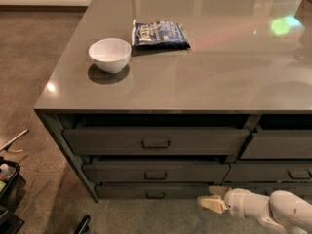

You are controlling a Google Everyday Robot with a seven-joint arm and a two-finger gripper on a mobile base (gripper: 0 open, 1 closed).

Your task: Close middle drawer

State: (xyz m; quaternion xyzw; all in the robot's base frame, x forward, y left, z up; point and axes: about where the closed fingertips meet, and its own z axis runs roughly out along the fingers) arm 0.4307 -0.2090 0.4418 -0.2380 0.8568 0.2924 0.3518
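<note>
The middle drawer (pixel 156 172) sits slightly pulled out in the table's (pixel 219 77) left stack, beneath the further-out top drawer (pixel 156 141). The gripper (pixel 213 198) hangs low to its right, wide open and empty. On the table stand an empty white bowl (pixel 110 54) and a blue bag (pixel 161 33).

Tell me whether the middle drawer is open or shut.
Slightly open: middle drawer juts past the bottom drawer; gripper low right, apart.
</note>
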